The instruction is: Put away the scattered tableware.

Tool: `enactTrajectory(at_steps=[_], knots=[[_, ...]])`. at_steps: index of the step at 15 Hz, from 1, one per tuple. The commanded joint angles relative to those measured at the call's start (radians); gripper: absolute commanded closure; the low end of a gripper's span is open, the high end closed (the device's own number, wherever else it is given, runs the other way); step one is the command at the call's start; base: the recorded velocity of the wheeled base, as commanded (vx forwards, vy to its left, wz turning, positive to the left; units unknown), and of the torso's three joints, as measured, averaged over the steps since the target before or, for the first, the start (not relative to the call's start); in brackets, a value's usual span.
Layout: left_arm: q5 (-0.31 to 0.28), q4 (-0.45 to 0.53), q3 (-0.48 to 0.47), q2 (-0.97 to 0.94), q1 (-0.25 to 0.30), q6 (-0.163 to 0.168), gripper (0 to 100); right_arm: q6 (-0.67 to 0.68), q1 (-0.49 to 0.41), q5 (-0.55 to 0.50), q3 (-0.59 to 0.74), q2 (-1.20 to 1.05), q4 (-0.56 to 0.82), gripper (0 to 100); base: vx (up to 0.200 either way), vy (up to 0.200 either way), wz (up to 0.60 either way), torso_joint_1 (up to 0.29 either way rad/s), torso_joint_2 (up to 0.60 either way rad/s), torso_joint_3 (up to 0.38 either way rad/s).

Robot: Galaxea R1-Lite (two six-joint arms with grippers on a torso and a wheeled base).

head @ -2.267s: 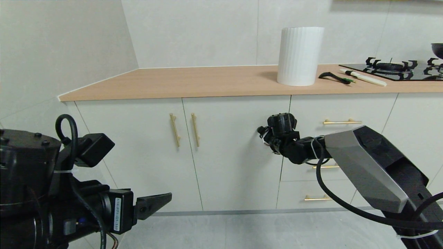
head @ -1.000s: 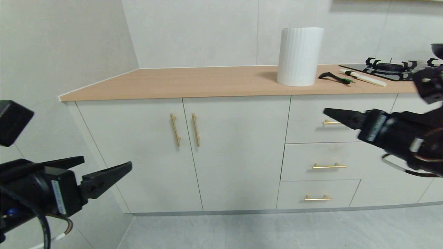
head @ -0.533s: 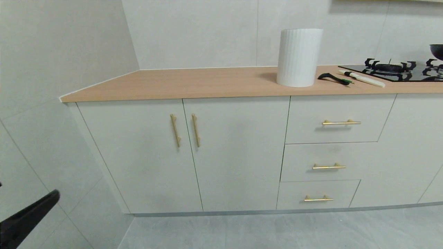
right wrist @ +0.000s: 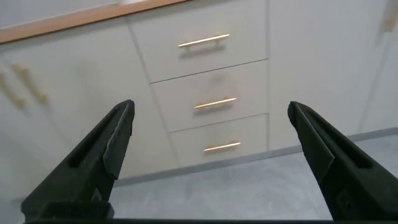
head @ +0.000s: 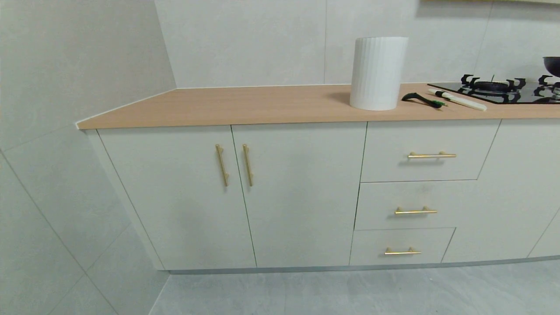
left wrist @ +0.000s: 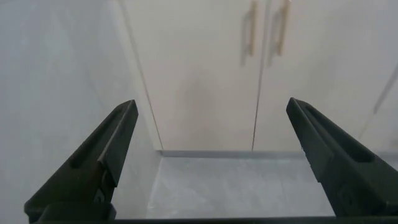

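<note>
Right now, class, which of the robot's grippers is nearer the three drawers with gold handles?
Right, going by the wrist views. The right gripper faces the drawers, low in front of them; the left gripper faces the double doors, off to the drawers' left.

surface: wooden countertop (head: pixel 262 105) | on it: white ribbed canister (head: pixel 378 72), black utensil (head: pixel 421 98), white utensil (head: pixel 459 100), gas hob (head: pixel 494 90)

Pale tiled walls (head: pixel 240 43) meet a wood-topped bench (head: pixel 245 105) over cream doors (head: pixel 297 192) and three drawers (head: pixel 472 148) with brass handles (head: pixel 431 155); grey tiled floor (head: pixel 350 293) lies below.
</note>
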Motion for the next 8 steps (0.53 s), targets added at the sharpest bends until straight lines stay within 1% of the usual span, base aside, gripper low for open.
enactTrajectory(at_steps=[1,2,3,4,5,6,7,8], knots=[[0.017,-0.008,0.053,-0.064,0.069,-0.022,0,-0.007,-0.020,-0.074,0.109,-0.056,-0.015,0,0.000,0.000,0.00,0.000,0.00,0.000],[0.033,-0.014,0.074,-0.065,0.097,-0.022,0,-0.009,-0.020,-0.100,0.144,-0.054,-0.035,0,0.000,0.000,0.00,0.000,0.00,0.000],[0.044,-0.022,0.082,-0.065,0.103,-0.022,0,-0.009,-0.020,-0.107,0.162,-0.056,-0.058,0,0.000,0.000,0.00,0.000,0.00,0.000],[0.053,-0.054,0.117,-0.085,0.164,-0.019,0,-0.038,-0.020,-0.112,0.231,-0.054,-0.144,0,0.000,0.000,0.00,0.000,0.00,0.000],[0.025,-0.043,0.131,-0.147,0.197,0.009,0,-0.084,-0.020,-0.120,0.280,-0.054,-0.201,0,0.000,0.000,0.00,0.000,0.00,0.000],[0.011,-0.031,0.146,-0.162,0.206,0.041,0,-0.125,-0.020,-0.127,0.320,-0.054,-0.271,0,0.000,0.000,0.00,0.000,0.00,0.000],[0.030,-0.043,0.165,-0.162,0.206,0.041,0,-0.141,-0.020,-0.123,0.320,-0.054,-0.282,0,0.000,0.000,0.00,0.000,0.00,0.000],[0.025,-0.050,0.177,-0.162,0.206,0.043,0,-0.150,-0.020,-0.117,0.320,-0.054,-0.273,0,0.000,0.000,0.00,0.000,0.00,0.000]])
